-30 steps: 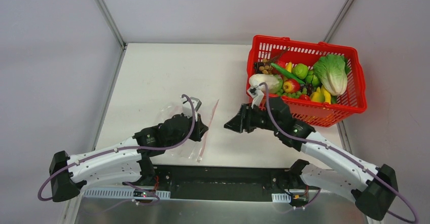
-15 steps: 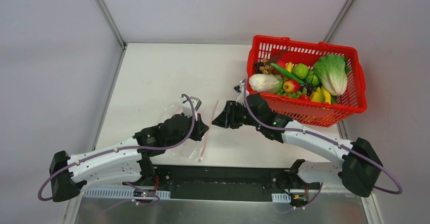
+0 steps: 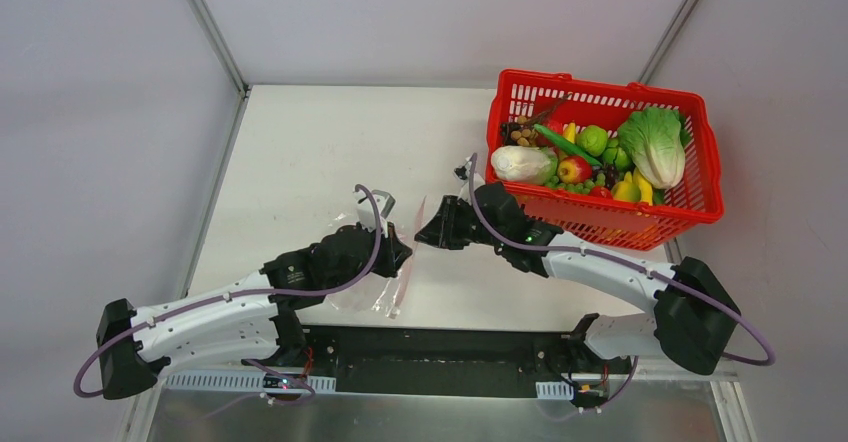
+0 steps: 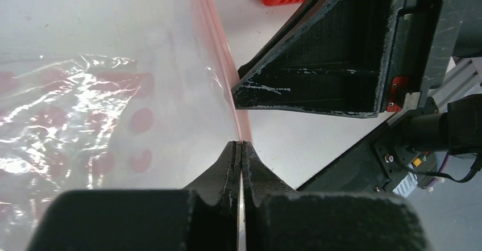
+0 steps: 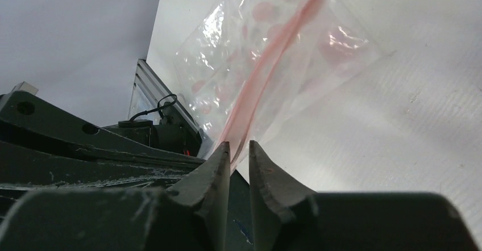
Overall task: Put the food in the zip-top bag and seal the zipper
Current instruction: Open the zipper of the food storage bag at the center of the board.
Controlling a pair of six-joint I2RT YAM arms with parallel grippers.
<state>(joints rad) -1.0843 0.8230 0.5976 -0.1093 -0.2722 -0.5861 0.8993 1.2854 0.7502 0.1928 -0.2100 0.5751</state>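
Note:
The zip-top bag point(image 3: 378, 294) lies crumpled on the table at the near middle; it is clear with pink-red dots point(image 4: 85, 103) point(image 5: 256, 41). My left gripper point(image 3: 403, 254) point(image 4: 240, 144) is shut on the bag's edge beside the zipper point(image 4: 219, 46). My right gripper point(image 3: 420, 234) point(image 5: 239, 147) faces it from the right with its jaws a narrow gap apart, and the zipper point(image 5: 273, 63) runs up to its tips. The food sits in the red basket: a white oval piece point(image 3: 520, 164), a long green vegetable point(image 3: 565, 144), a red fruit point(image 3: 573, 169) and bananas point(image 3: 632, 187).
The red mesh basket point(image 3: 640, 224) stands at the right, close behind my right arm, and also holds a lettuce point(image 3: 652, 144) and a lime point(image 3: 592, 139). My right gripper's black body point(image 4: 318, 69) fills the left wrist view's upper right. The table's near edge runs just below the bag.
My right arm has swung left, away from the basket, until its gripper reached the bag's zipper edge. My left gripper has kept its hold and barely moved.

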